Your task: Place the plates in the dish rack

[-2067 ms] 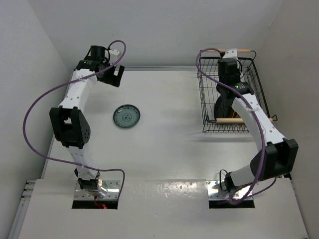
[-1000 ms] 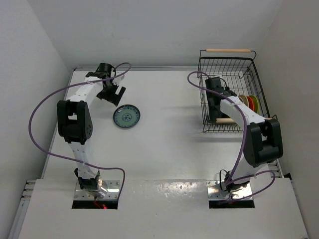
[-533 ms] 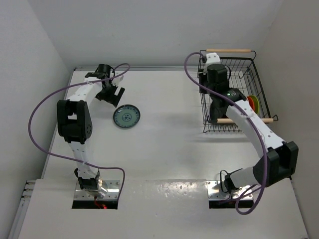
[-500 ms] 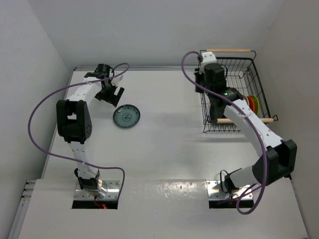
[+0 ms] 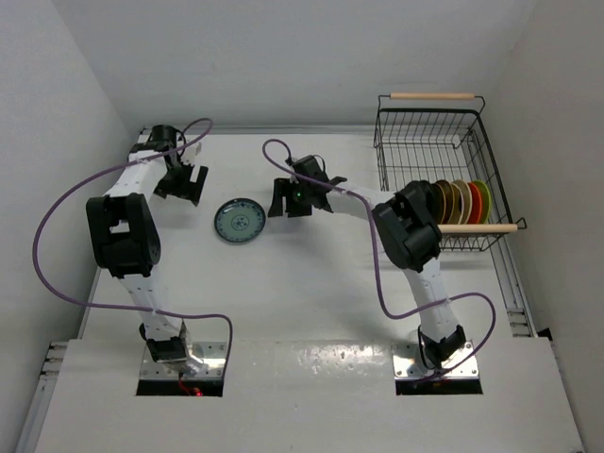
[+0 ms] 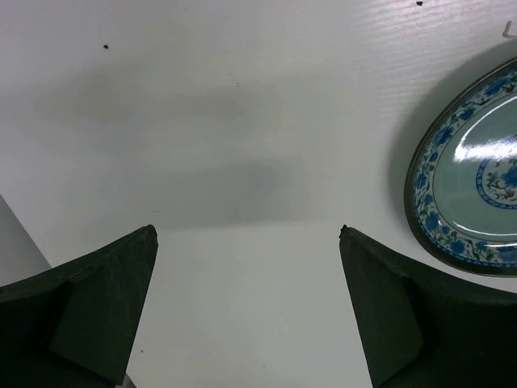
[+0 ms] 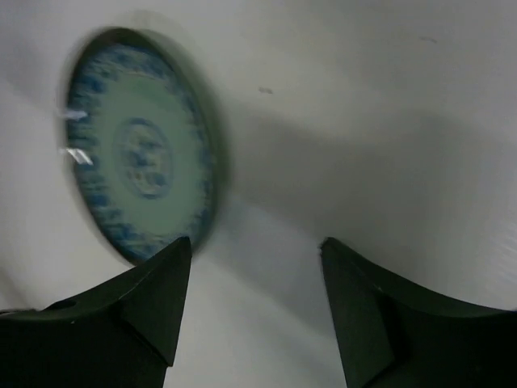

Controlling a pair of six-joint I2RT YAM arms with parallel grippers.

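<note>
Black left gripper [image 5: 180, 183] jaws wide, empty, over white bench [image 5: 311, 274], near blue-grey plate [image 5: 239, 220] lying flat. Right gripper [image 5: 287, 200] also wide, empty, just right of it. Dish rack [image 5: 431, 96] far right, plates [image 5: 461, 200] standing on edge inside.

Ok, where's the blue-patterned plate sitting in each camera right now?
Top external: the blue-patterned plate lies left of centre, flat on the white table.
Left wrist: the plate is at the right edge, partly cut off.
Right wrist: the plate is upper left, blurred.
Shared landmark: the white table under it.
</note>
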